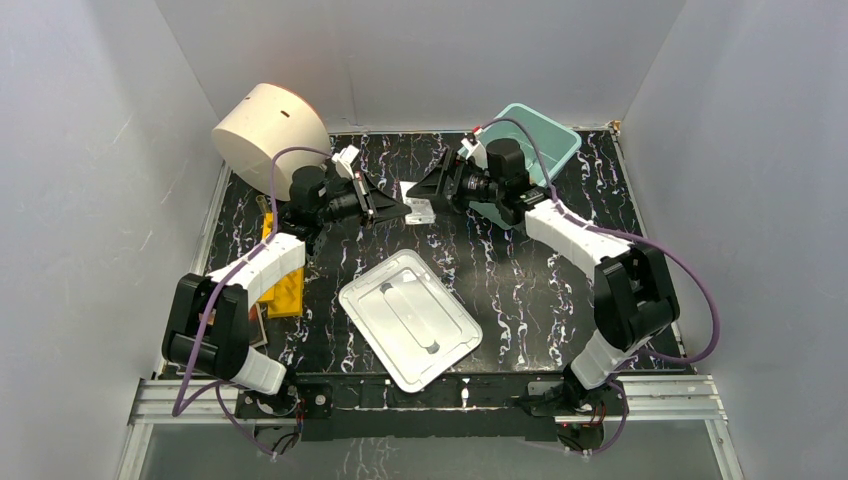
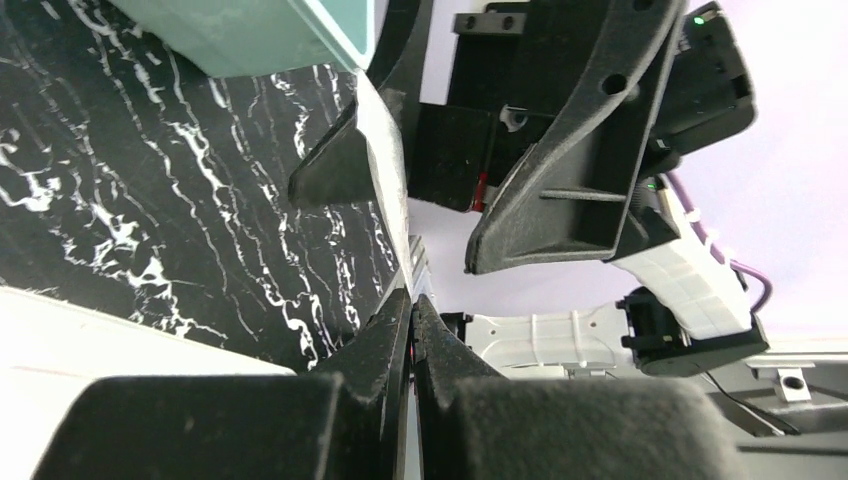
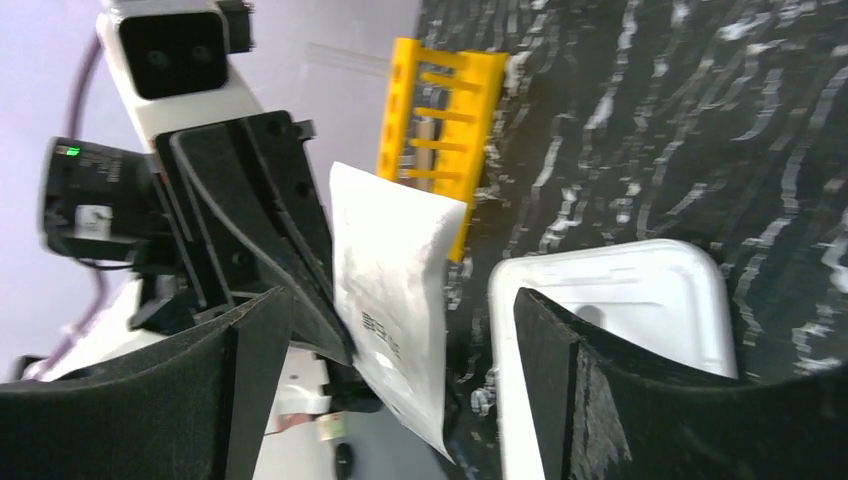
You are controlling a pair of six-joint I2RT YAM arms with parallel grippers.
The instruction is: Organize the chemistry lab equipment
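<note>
The right pincer (image 3: 402, 300) stands wide apart in the foreground, with the white packet (image 3: 395, 270) upright between its fingers. The left pincer (image 3: 335, 340) pinches the packet's edge. Behind are a yellow rack (image 3: 445, 110) and a white lid (image 3: 620, 300) on the black marbled surface (image 3: 700, 120).

The left arm (image 1: 265, 268) and right arm (image 1: 565, 228) have glossy white shells, boxy black joint housings (image 1: 205, 325), thin purple cables (image 1: 288, 153), and a matte black angular left gripper (image 1: 404, 212) and right gripper (image 1: 416, 190).

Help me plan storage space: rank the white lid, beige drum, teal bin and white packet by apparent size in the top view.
1. white lid
2. beige drum and teal bin: unsure, the right arm hides part of the bin
3. white packet, smallest
</note>
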